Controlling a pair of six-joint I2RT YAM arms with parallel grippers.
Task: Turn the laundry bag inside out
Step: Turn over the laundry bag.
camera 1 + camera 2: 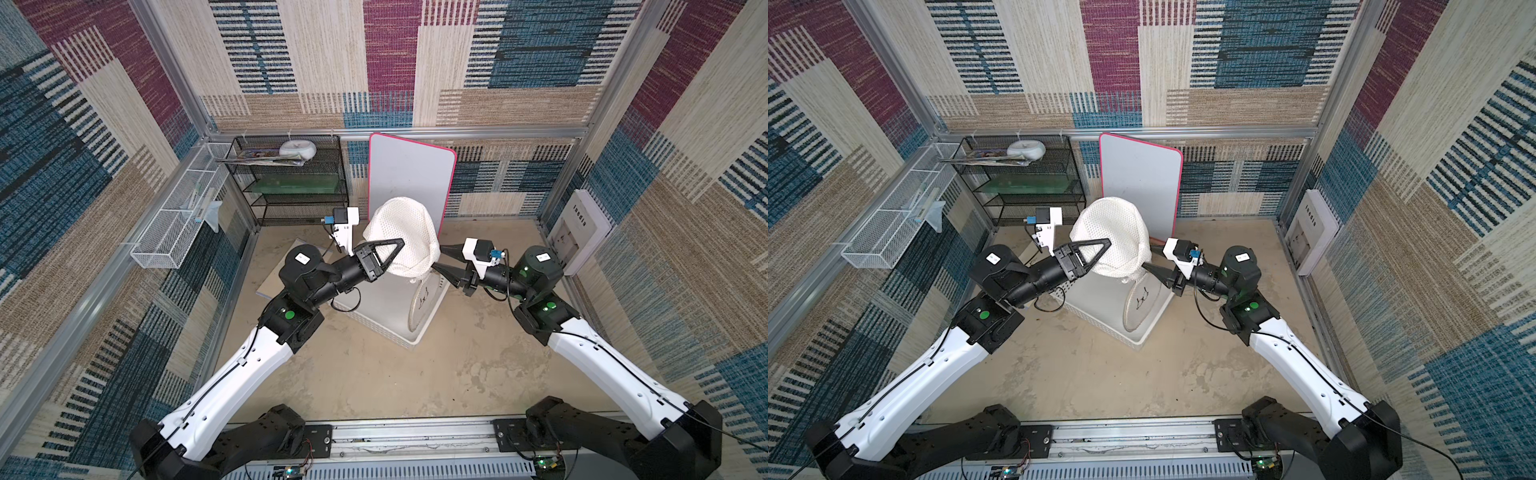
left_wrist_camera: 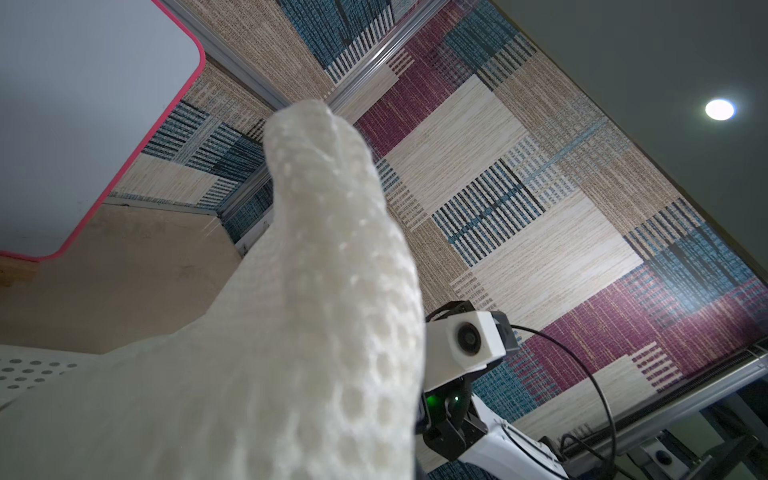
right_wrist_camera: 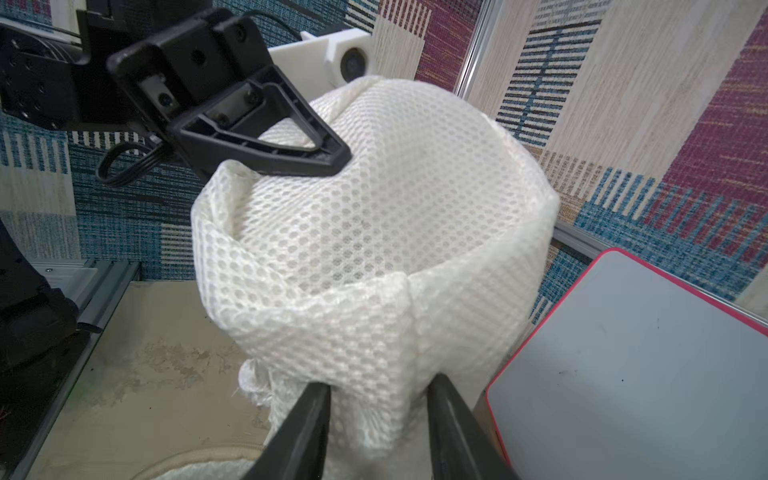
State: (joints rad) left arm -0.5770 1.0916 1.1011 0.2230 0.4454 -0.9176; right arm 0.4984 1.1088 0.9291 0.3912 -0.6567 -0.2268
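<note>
The laundry bag (image 1: 405, 232) (image 1: 1113, 232), white net mesh, hangs bunched in the air above the white basket (image 1: 395, 336). Its round plain panel (image 1: 422, 301) with a small dark mark droops into the basket. My left gripper (image 1: 401, 242) (image 3: 343, 160) is shut on the bag's upper left edge. In the left wrist view the mesh (image 2: 311, 291) hides that gripper's jaws. My right gripper (image 1: 437, 257) (image 3: 379, 380) is at the bag's lower right. A thick fold of mesh (image 3: 374, 249) fills the gap between its two fingers, not yet squeezed.
A red-edged whiteboard (image 1: 409, 178) leans on the back wall just behind the bag. A black wire shelf (image 1: 291, 183) with a glossy white dish (image 1: 297, 148) stands back left. A white wire tray (image 1: 178, 224) hangs on the left wall. A flat board (image 1: 270, 282) lies under the left arm.
</note>
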